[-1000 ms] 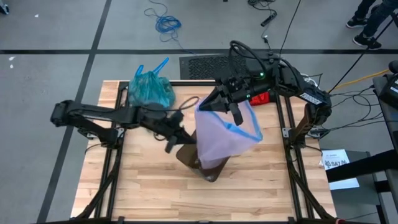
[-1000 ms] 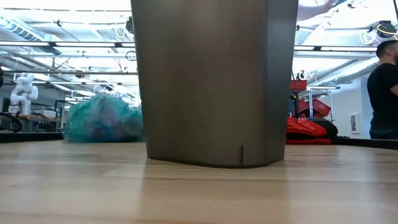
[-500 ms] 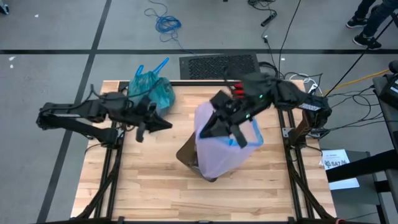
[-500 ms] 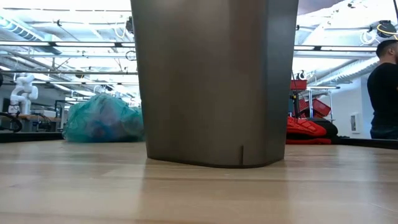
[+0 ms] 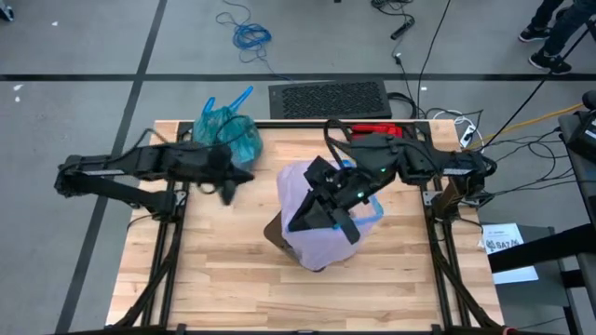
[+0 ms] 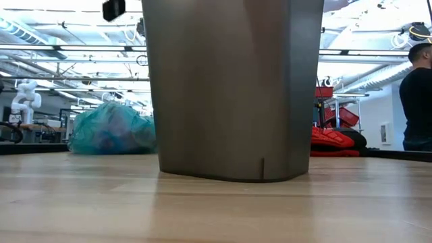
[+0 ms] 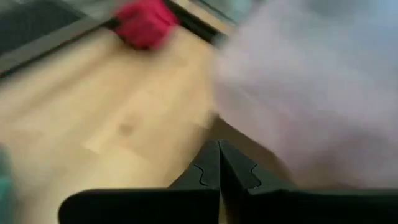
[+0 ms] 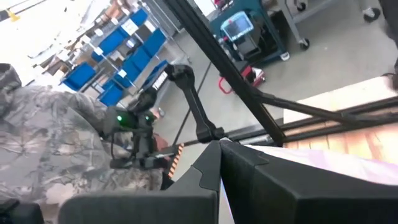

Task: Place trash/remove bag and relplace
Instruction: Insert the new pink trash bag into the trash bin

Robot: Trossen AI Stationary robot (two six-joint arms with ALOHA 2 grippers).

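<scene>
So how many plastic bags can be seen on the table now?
2. The teal bag, tied and full, lies at the table's far left corner. The pink bag is draped over the bin in the middle, under the right gripper. Others may be hidden.

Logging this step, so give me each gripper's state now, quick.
Left gripper: closed, holding nothing, beside the teal bag.
Right gripper: fingers closed, over the pink bag on the bin; whether it grips the bag cannot be told.
</scene>
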